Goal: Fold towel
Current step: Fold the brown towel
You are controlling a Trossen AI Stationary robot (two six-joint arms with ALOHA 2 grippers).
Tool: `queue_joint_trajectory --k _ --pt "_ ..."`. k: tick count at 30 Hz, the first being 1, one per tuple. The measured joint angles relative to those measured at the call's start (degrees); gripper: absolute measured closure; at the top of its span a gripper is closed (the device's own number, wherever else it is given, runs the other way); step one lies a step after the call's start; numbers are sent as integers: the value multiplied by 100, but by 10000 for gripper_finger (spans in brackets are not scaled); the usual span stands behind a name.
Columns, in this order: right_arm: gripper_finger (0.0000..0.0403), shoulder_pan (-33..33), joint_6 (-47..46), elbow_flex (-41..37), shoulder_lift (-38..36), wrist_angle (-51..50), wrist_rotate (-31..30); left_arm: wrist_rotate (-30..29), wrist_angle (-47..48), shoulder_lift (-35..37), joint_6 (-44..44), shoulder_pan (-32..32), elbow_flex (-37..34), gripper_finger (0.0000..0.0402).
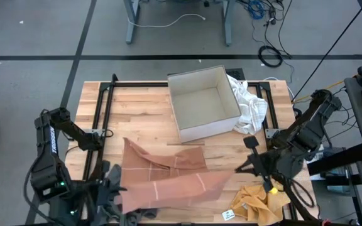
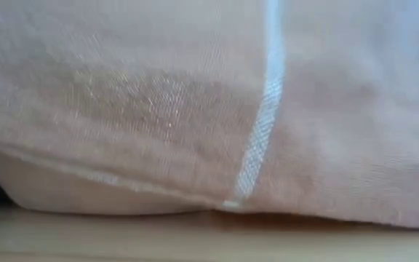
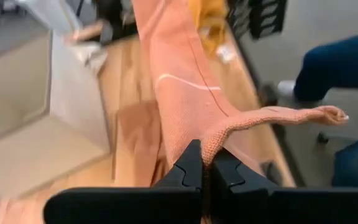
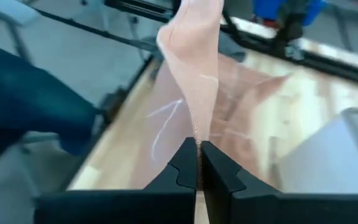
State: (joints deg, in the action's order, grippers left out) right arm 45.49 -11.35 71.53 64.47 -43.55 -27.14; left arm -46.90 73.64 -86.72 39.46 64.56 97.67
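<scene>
one pink towel, pinched at both ends

one pink towel (image 1: 168,179) with thin white lines, stretched along the table's (image 1: 137,103) near edge. left gripper (image 3: 202,167) clenched on one corner; right gripper (image 4: 197,163) clenched on the opposite edge. one open white box (image 1: 203,103) behind; one white cloth (image 1: 251,107) beside it; one yellow cloth (image 1: 259,201) at the near right corner. towel fabric fills the low view.

A salmon-pink towel (image 1: 168,179) with thin pale stripes is stretched across the near part of the wooden surface (image 1: 143,113), partly doubled over, its near edge lifted; in the low view it seemingly hangs close to the lens.
</scene>
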Motion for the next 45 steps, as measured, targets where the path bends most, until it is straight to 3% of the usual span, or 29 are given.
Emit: queue_joint_trajectory --k 9,15,19,23,26,30,37,45 --pt "403 -971 1562 0 187 261 -351 470 872 -84 882 -206 0 401" --pt "394 -1662 1804 0 352 219 -351 671 1404 -84 1447 -203 0 401" --pt "350 -1957 1784 0 605 11 -380 793 1438 -88 1580 -218 -109 401" --pt "281 -2043 1561 0 803 -239 -1014 925 1438 -89 1729 -354 -490 401" --pt "234 -2028 1287 0 821 -311 -1134 1147 1447 -91 1776 -567 -867 400" --pt "204 -1873 730 0 857 -297 -327 1365 1664 -93 2091 -876 -1369 382" --pt "215 -1352 158 -227 1667 381 1176 1291 1644 -98 1944 -1284 -1866 340" --pt "237 -880 137 -382 3093 1359 1510 1316 1638 -98 1698 -1527 -1886 324"
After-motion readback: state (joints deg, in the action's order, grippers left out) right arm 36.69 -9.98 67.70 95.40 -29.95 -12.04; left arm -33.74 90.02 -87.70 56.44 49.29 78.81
